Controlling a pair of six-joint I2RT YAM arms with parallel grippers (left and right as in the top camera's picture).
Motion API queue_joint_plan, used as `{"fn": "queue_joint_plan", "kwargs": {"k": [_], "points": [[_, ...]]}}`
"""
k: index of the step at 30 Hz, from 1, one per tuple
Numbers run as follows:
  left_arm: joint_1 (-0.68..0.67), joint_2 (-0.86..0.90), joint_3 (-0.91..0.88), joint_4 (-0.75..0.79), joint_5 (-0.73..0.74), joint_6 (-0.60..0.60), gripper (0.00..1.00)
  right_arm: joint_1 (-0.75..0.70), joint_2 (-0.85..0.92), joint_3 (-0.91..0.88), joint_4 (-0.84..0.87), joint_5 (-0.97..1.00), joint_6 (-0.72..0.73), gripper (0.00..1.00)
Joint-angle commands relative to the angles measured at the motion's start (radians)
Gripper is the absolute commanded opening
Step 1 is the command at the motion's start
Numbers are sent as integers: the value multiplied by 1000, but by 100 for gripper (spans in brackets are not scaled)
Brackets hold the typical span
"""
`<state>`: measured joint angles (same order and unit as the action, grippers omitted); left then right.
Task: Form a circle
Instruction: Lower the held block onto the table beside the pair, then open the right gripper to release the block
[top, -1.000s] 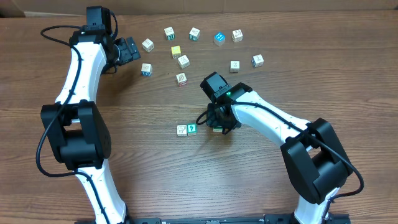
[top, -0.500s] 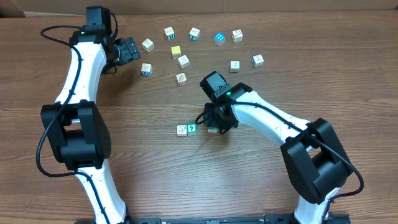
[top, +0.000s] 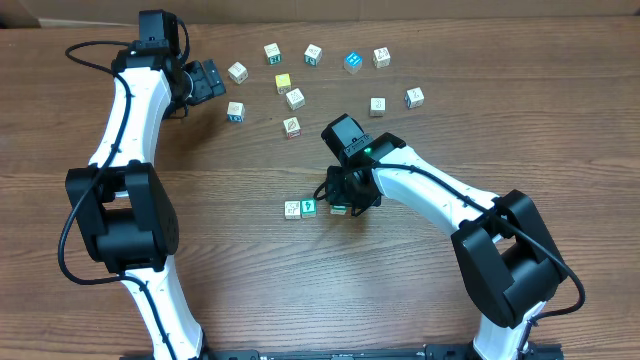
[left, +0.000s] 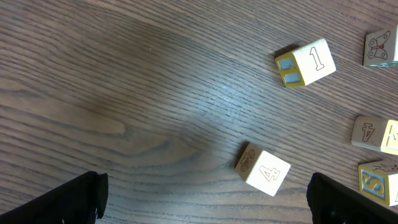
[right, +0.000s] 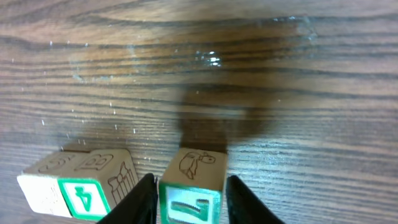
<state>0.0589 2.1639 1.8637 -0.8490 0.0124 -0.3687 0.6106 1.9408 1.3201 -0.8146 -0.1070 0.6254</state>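
— Just right of the green-numbered wooden cube (right: 84, 199), the right tool (right: 191, 208) straddles a green-edged wooden cube (right: 194, 168); clamped or loose, I cannot tell.
— The left tool (left: 205, 199) gapes. A skewed release could knock that neighbour away.

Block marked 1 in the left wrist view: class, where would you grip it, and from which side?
Take the block from above, jaws on two opposite side faces, wrist turned to match its skewed edges. It is a cube lying flat, with no neighbour touching it, so those faces look free.
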Motion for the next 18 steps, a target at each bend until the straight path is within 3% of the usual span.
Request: {"fn": "queue_joint_plan", "kwargs": {"k": [1,18], "points": [[-7,-6,13,0,7,-21,100,6,3,-5,5,7,-5,38],[-7,-6,13,0,6,-21,100,-70,3,-5,86,98,15,40]]}}
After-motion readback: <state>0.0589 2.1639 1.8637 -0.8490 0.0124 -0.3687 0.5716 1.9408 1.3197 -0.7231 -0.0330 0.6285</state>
